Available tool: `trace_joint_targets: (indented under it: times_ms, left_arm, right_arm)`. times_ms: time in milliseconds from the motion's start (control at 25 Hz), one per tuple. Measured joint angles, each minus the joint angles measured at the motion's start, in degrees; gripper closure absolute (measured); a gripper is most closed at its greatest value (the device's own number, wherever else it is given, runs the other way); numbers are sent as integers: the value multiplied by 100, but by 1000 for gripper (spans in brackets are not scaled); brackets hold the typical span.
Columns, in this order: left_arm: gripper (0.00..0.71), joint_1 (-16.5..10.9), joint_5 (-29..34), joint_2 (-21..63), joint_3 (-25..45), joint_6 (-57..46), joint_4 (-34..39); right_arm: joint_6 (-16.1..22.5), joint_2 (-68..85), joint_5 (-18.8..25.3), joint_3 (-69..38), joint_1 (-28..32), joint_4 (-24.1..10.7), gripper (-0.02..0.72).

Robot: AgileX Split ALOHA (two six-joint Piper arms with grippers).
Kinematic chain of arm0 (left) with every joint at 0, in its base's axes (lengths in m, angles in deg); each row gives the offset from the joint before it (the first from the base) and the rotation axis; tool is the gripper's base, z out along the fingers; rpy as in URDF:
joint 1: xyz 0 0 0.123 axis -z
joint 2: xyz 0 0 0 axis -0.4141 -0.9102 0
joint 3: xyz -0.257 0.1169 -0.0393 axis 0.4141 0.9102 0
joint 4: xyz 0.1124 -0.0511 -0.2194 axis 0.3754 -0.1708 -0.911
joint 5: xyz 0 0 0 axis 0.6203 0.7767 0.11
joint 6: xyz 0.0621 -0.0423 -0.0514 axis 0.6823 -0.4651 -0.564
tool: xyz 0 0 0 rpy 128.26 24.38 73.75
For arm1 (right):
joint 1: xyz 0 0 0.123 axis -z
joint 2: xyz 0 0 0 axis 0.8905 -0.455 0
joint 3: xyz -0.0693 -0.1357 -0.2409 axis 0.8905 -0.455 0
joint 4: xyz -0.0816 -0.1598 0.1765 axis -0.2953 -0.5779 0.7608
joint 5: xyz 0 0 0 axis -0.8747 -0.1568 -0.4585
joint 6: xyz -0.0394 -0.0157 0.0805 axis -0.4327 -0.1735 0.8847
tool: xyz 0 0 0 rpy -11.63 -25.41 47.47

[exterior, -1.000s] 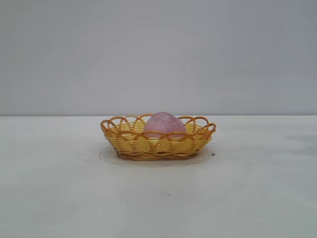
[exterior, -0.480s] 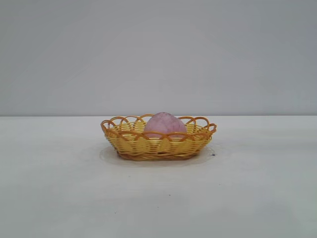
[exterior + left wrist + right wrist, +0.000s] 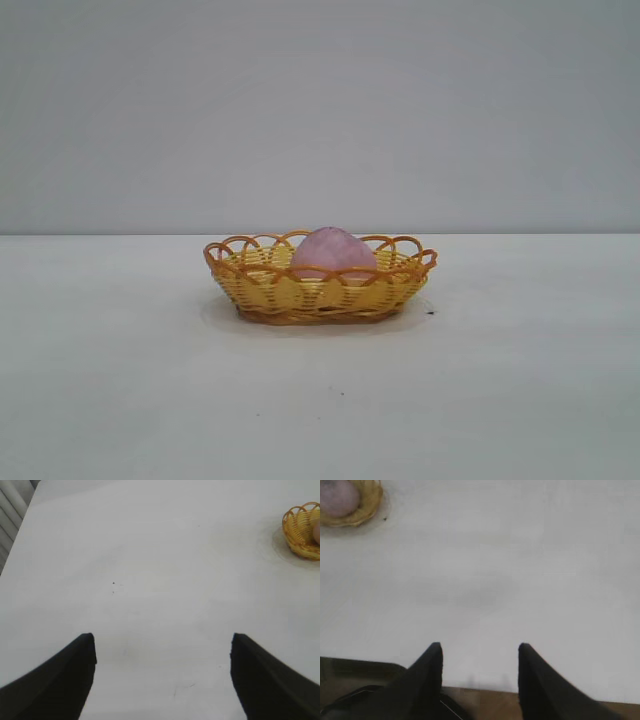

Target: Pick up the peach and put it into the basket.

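Observation:
The dusty pink peach (image 3: 333, 250) sits inside the yellow-orange woven basket (image 3: 270, 290) in the middle of the white table. In the exterior view neither arm shows. My left gripper (image 3: 162, 639) hangs open over bare table far from the basket (image 3: 300, 530), nothing between its fingers. My right gripper (image 3: 480, 647) is open too, above the table's near edge, with the basket (image 3: 367, 510) and the peach (image 3: 339, 497) far off at the corner of its view.
The white table (image 3: 500, 380) spreads flat round the basket on all sides. A plain grey wall (image 3: 320, 110) stands behind. The right wrist view shows the table's edge (image 3: 485, 690) and a brown floor below it.

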Motion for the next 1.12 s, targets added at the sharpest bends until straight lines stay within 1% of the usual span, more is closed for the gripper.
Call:
trace_joint_targets:
  times_ms: [120, 320, 520, 1120]
  left_arm:
    - [217, 0, 3, 0, 0, 0, 0]
    - [217, 0, 3, 0, 0, 0, 0]
    - [217, 0, 3, 0, 0, 0, 0]
    - [217, 0, 3, 0, 0, 0, 0]
  right_arm:
    - [0, 520, -116, -201, 0, 0, 407]
    - [14, 1361, -537, -322, 0, -11, 407]
    - [76, 1695, -537, -402, 0, -100, 407]
    - [89, 1695, -537, -402, 10, -112, 407]
